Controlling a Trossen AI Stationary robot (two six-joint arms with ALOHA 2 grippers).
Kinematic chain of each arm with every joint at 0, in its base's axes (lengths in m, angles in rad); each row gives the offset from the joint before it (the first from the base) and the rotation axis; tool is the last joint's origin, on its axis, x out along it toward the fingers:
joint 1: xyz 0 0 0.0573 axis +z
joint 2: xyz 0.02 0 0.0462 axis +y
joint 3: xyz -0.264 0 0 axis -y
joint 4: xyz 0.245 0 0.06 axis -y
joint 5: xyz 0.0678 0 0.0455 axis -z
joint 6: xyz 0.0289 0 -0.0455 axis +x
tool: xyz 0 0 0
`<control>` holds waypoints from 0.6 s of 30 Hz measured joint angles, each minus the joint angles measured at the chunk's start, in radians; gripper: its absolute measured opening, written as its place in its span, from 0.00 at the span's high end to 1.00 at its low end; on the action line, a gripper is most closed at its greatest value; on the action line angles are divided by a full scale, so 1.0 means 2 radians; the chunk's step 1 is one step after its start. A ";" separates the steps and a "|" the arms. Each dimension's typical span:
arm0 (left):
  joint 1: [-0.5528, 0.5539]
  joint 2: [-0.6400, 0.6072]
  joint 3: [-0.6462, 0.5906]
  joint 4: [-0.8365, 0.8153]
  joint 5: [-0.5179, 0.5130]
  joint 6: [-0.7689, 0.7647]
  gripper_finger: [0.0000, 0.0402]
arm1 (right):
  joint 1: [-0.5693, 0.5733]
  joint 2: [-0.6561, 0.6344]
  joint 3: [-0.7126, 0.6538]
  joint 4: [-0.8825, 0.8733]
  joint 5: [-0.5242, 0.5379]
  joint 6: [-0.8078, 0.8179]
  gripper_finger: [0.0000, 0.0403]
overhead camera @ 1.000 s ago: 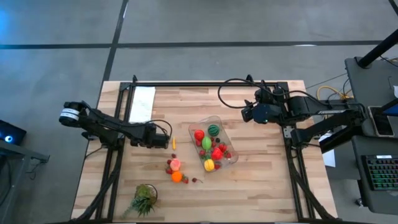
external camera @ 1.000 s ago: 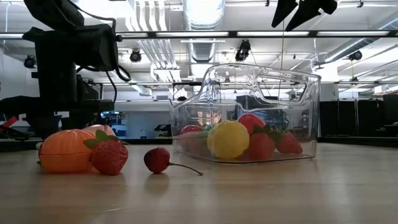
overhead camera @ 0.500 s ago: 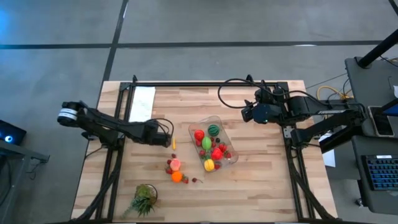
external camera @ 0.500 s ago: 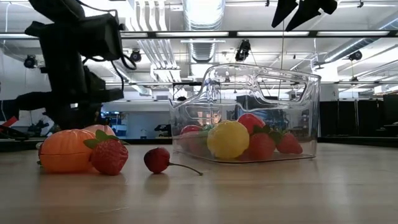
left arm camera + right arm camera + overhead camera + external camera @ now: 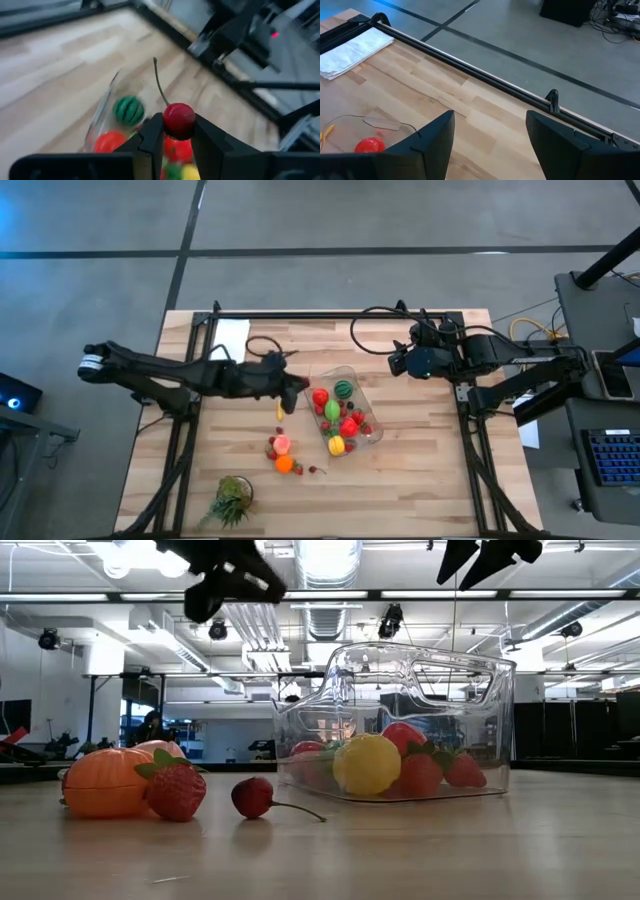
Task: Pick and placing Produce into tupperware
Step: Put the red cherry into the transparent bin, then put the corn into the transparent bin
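High view: we see left end effector (image 5: pixel 293 387) at tupperware's (image 5: pixel 372 420) 9 o'clock edge, above counter (image 5: pixel 420 470); right end effector (image 5: pixel 397 363) waits at tupperware's 1 o'clock.

Low view: loose produce (image 5: pixel 120 783) lies on counter, at 9 o'clock of tupperware.

Left wrist view: we see left end effector pinching red cherry (image 5: pixel 178 120), stem up, over tupperware.

Right wrist view: right fingers (image 5: pixel 432 137) spread wide, nothing between.

The high view looks straight down on the whole counter (image 5: pixel 420 470). The low view sits at counter height, close to the tupperware (image 5: pixel 400 720), which both share. Each wrist view looks forward past its own fingers.
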 joint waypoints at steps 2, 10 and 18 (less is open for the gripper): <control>0.010 0.011 0.014 0.006 0.002 0.004 0.84 | 0.000 0.000 0.000 0.000 0.000 0.003 0.41; 0.048 0.112 0.058 0.019 0.125 0.000 0.83 | 0.000 0.000 0.000 0.000 -0.001 0.005 0.41; 0.044 0.217 0.114 0.010 0.167 -0.060 0.63 | 0.000 0.000 -0.001 0.000 -0.013 0.005 0.41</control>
